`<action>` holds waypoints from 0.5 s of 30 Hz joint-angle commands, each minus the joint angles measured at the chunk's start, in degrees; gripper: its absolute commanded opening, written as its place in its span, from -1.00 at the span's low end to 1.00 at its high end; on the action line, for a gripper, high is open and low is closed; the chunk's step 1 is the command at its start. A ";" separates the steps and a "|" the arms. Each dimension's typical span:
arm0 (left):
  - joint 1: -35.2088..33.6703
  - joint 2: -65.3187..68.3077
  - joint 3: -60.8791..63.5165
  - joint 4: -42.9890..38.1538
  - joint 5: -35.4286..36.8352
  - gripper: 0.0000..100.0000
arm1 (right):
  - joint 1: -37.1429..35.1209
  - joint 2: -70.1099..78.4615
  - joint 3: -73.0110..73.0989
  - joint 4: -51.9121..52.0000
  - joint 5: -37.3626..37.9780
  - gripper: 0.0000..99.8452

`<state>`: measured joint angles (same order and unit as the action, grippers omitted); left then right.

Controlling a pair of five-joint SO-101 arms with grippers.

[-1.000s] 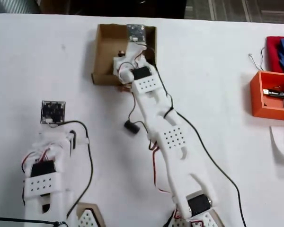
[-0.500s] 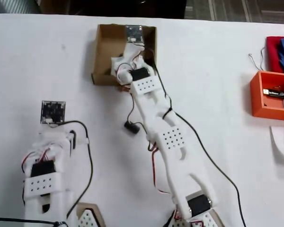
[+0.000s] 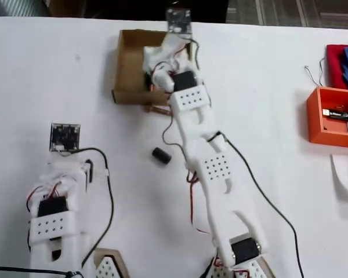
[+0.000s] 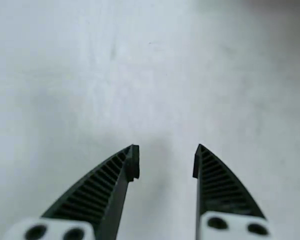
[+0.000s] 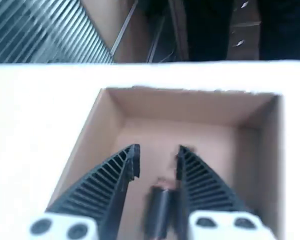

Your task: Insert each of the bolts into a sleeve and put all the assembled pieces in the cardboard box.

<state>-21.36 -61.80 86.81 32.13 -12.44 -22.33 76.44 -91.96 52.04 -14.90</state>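
The cardboard box stands at the far middle of the table. My right gripper hangs open over the inside of the box. A dark sleeve with a copper-coloured bolt end lies on the box floor below the fingers, close to one of them. A loose black sleeve lies on the table beside the right arm. A small copper-coloured piece sits by the box's near wall. My left gripper is open over bare table at the near left.
An orange tray holding a small dark item stands at the right edge, with red and blue cloth behind it. Cables trail from both arms. Open table lies between the left arm and the box.
The right arm has pushed farther over the box, towards its far wall. The loose black sleeve now lies apart from the arm's cable. The left arm has not moved.
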 commanded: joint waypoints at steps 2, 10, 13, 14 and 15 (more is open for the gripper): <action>0.53 -0.09 -0.22 -1.05 -0.35 -0.61 | 3.30 -3.47 1.58 -6.29 -0.53 -0.94; 0.53 -0.09 -0.22 -1.05 -0.35 -0.61 | 3.91 -1.63 2.81 -5.49 -0.26 -0.96; 0.53 -0.09 -0.22 -1.05 -0.35 -0.61 | 3.47 -1.54 2.46 -4.62 -0.18 -0.96; 0.53 -0.09 -0.22 -1.05 -0.35 -0.61 | 3.38 -1.89 2.37 -2.51 -0.44 -0.96; 0.53 -0.09 -0.22 -1.05 -0.35 -0.61 | 3.38 -2.24 1.85 -0.04 -0.62 -0.96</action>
<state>-21.36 -61.80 86.81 32.13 -12.44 -18.46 76.44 -87.12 48.09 -14.90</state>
